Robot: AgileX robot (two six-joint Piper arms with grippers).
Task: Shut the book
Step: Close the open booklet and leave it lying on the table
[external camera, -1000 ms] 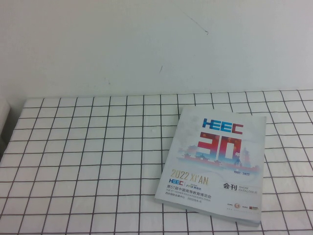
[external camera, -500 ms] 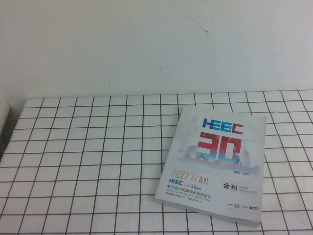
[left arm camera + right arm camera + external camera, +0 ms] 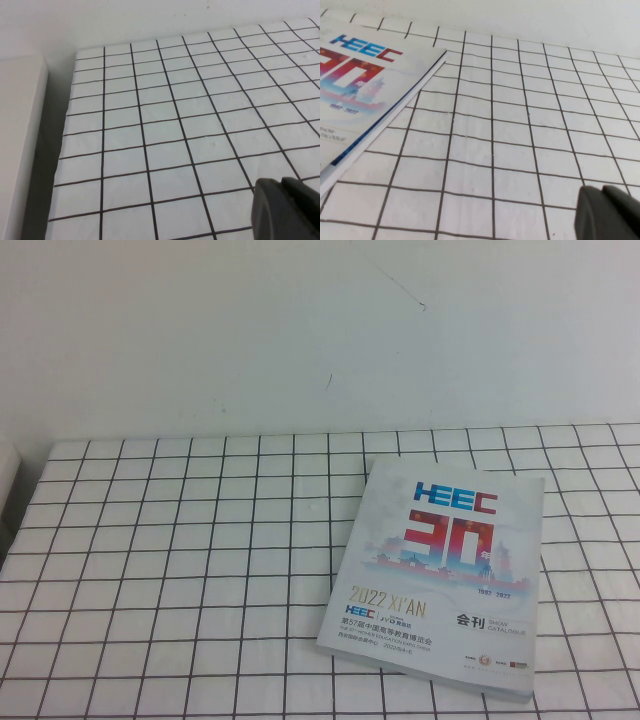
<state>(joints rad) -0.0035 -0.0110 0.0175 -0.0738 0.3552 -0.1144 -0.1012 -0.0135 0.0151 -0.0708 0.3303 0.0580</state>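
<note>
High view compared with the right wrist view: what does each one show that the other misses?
Only the high view shows the whole book, closed with its cover up, and the checked tablecloth on its left; neither gripper appears there. Only the right wrist view shows a dark bit of the right gripper, above bare tablecloth beside the book. Both show the book lying on the checked tablecloth. The left gripper appears only in the left wrist view, over bare tablecloth.
</note>
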